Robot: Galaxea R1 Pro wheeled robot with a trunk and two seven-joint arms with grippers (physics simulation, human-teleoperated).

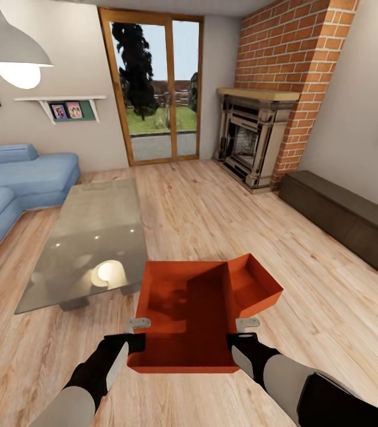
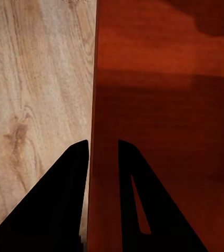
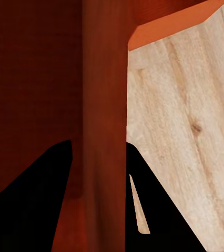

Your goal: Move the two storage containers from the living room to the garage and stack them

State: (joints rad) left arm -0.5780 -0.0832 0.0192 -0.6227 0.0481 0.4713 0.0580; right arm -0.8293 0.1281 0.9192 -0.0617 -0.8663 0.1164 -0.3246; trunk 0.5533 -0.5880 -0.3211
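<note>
Two orange-red bins, one standing on the living room floor and the other held up over it, one claw on each side wall.

No writing or labels can be read anywhere; the two small pictures (image 1: pixel 67 110) on the wall shelf (image 1: pixel 60 100) are too small to make out. The front bin (image 1: pixel 184 323) is held above the light wood plank floor (image 1: pixel 224 225), with the second bin (image 1: pixel 254 284) on the floor beyond its far right corner. The left claw (image 1: pixel 137 333) is narrowed on the front bin's left wall, one finger on each side of it, and the right claw (image 1: pixel 247 332) clamps the right wall the same way. A glass-topped table (image 1: pixel 88 237) stands just ahead to the left, a blue sofa (image 1: pixel 17 184) beyond it. Ahead are glazed wooden patio doors (image 1: pixel 153 89), a red brick fireplace (image 1: pixel 260 136) and a low dark cabinet (image 1: pixel 349 216) along the right wall. A white lamp (image 1: pixel 11 50) hangs at upper left.
</note>
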